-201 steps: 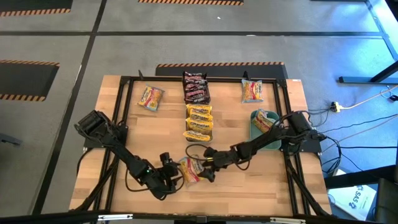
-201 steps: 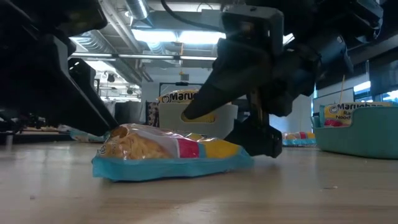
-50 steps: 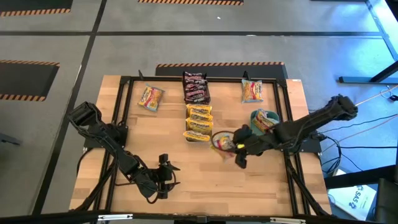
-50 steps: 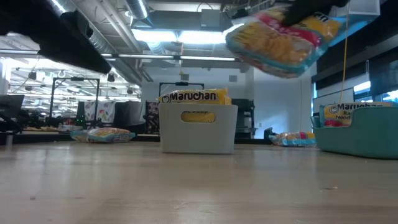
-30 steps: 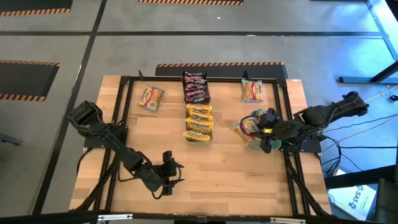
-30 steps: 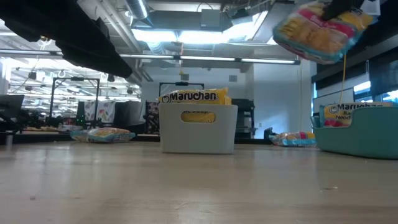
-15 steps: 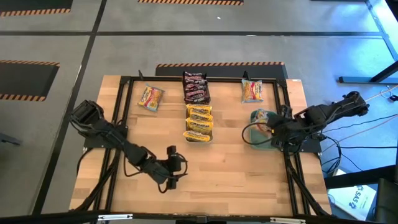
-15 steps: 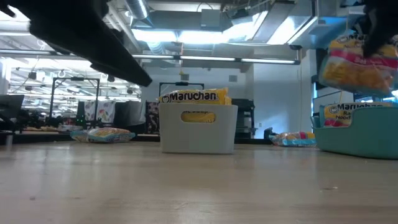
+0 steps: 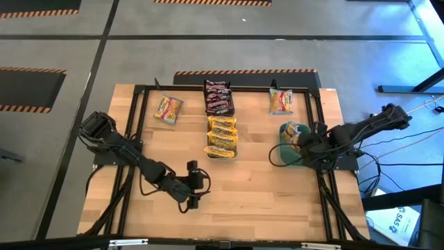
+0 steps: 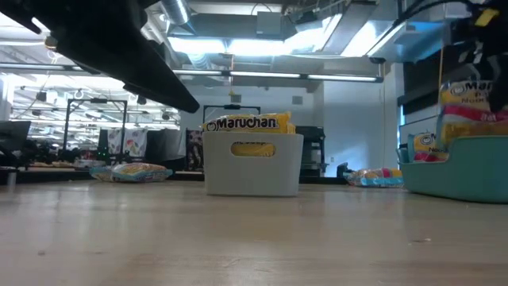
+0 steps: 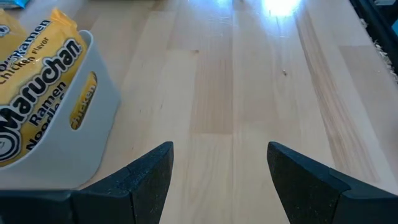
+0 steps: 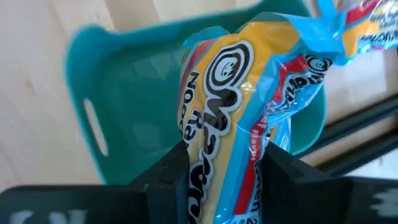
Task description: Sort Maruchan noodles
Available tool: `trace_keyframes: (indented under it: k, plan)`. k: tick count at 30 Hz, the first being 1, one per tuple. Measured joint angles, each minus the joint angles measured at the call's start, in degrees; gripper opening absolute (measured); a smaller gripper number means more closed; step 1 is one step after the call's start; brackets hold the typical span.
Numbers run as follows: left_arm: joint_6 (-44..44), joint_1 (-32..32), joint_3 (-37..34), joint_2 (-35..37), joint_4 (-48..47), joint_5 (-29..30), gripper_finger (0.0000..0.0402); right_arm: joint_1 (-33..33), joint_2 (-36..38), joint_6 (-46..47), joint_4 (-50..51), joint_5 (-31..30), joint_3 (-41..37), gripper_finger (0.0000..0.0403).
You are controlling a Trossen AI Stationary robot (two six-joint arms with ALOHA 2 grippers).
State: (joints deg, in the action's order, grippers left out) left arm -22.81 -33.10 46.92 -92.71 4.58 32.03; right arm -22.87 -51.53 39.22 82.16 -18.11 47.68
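Note:
My right gripper (image 12: 225, 171) is shut on an orange-yellow Maruchan noodle packet (image 12: 236, 93) with blue ends and stands over the teal bin (image 9: 283, 158) at the table's right. In the low view the packet (image 10: 474, 103) stands upright, its lower end behind the bin's rim (image 10: 456, 147). Another such packet (image 12: 367, 25) lies in the bin. My left gripper (image 11: 219, 152) is open over bare wood, near the white bin (image 11: 93, 118) of yellow packets. In the high view that gripper (image 9: 196, 182) is at the near middle. My right gripper pinches the packet between its two fingers, near the packet's upper end (image 12: 224, 155). The printed face bulges out between the fingers (image 12: 177, 168). The fingers point steeply down from above. The packet hangs upright below them and dips into the teal bin; whether it rests on anything there is hidden.
A dark bin of dark packets (image 9: 218, 98) and the white bin of yellow ones (image 9: 222, 137) stand in a row at the middle far side. Loose packets lie far left (image 9: 168, 108) and far right (image 9: 280, 101). A black frame (image 9: 139, 90) borders the table.
My right gripper has carried the packet toward the table's right edge and down, tipping to point steeply downward. The packet, high and clear before, now stands upright with its lower end in the teal bin. My left gripper has drifted slightly right and toward the white bin.

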Motion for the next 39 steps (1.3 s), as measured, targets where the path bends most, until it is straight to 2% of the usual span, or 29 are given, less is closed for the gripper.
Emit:
trace_keyframes:
  k: [8,18,21,28,31,35,39]
  plan:
    - [-0.44,0.19,0.0,0.0,0.24,-0.02,0.0255,0.02,-3.49,0.25,-4.38,-0.36,-4.59,0.0118]
    - [-0.4,0.02,-0.02,0.0,0.2,-0.46,0.0255,0.29,-9.93,-0.57,-5.77,-1.97,-4.72,0.0119]
    - [-0.45,0.08,-0.02,0.0,0.21,-1.91,0.0255,2.19,-12.07,-0.57,-5.88,-1.06,-4.72,0.0138]
    - [-0.87,0.04,-0.02,0.0,0.2,-4.08,0.0255,9.03,-16.61,-3.67,-5.58,-1.28,-4.72,0.0226]
    - [-0.9,0.04,-0.02,0.0,0.22,-4.47,0.0255,11.64,-17.99,-4.8,-4.81,-2.4,-4.72,0.0251]
    - [-0.83,0.06,-0.02,0.0,0.22,-4.57,0.0255,13.33,-18.95,-4.86,-4.46,-4.4,-4.7,0.026]
    - [-0.8,0.06,-0.02,0.0,0.41,-4.59,0.0255,13.12,-18.88,-5.03,-4.14,-1.84,-3.36,0.0255]
